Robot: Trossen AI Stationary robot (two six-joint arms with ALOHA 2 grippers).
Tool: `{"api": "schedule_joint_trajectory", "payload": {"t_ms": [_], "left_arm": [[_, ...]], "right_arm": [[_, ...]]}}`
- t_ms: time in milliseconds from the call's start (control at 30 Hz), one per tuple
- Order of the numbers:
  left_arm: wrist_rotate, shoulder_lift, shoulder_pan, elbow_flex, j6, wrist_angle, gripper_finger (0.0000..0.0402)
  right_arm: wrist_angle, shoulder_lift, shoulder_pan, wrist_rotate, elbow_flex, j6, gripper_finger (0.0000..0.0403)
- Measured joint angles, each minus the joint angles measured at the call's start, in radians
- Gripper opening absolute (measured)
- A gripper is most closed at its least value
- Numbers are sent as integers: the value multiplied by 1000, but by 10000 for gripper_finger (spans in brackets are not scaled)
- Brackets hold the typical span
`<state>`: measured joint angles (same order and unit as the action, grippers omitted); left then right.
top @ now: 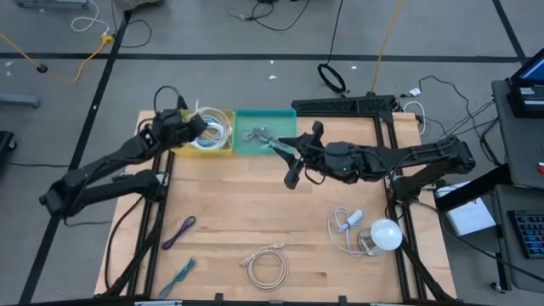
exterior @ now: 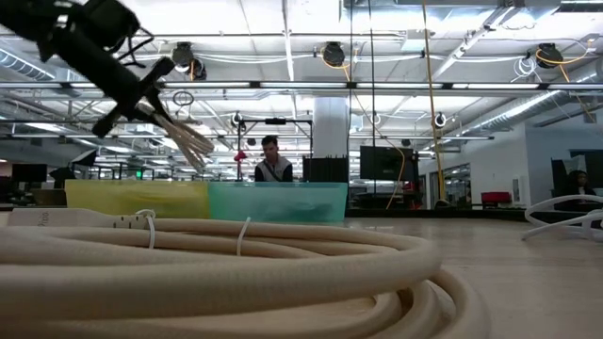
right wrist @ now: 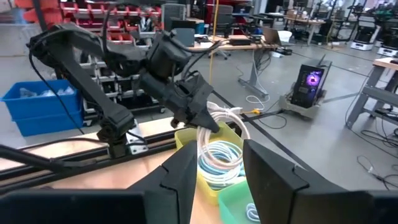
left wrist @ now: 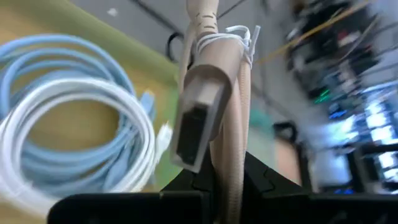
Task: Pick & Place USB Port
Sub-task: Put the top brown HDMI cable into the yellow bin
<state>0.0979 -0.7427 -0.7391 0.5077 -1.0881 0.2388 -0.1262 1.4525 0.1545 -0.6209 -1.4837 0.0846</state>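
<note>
My left gripper [top: 197, 127] hovers over the yellow bin [top: 211, 136] at the table's far edge, shut on a tied bundle of beige USB cable [left wrist: 205, 93]. In the low view the bundle [exterior: 188, 141] sticks out below the gripper [exterior: 155, 94]. The right wrist view shows the left gripper [right wrist: 202, 115] with the bundle's loops [right wrist: 222, 118] above the bin [right wrist: 211, 146]. Blue and white cables [left wrist: 74, 124] lie coiled in the bin. My right gripper [top: 295, 161] is open, clear of the table, beside the green bin [top: 265, 134]. My left gripper pinches the beige bundle between its two fingers [left wrist: 186, 183], on the cable strands [left wrist: 227, 155] just behind the grey-beige connector [left wrist: 196, 118]. The fingers slant down from above. The bundle is lifted clear over the yellow bin, and its connector end reaches out beyond the fingertips.
The green bin holds some cables [top: 259, 136]. On the table's near half lie a purple cable [top: 178, 231], a blue cable [top: 180, 274], a beige coil [top: 268, 263] and a white cable [top: 347, 225] beside a white round thing [top: 384, 234]. A person [exterior: 274, 160] stands beyond the bins.
</note>
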Motion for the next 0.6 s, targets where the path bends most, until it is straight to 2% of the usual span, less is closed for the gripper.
{"api": "schedule_joint_trajectory", "payload": {"t_ms": [133,467,600], "left_arm": [[-5,64,-53,-123,-51,-149,24],[-76,43,-163,-218,-50,-164,26],[-98,28,-194,-220,-63,-162,73]], "right_arm": [[-14,0,4,-2,0,0,120],[-14,0,5,-2,0,0,117],[-13,0,5,-2,0,0,117]]}}
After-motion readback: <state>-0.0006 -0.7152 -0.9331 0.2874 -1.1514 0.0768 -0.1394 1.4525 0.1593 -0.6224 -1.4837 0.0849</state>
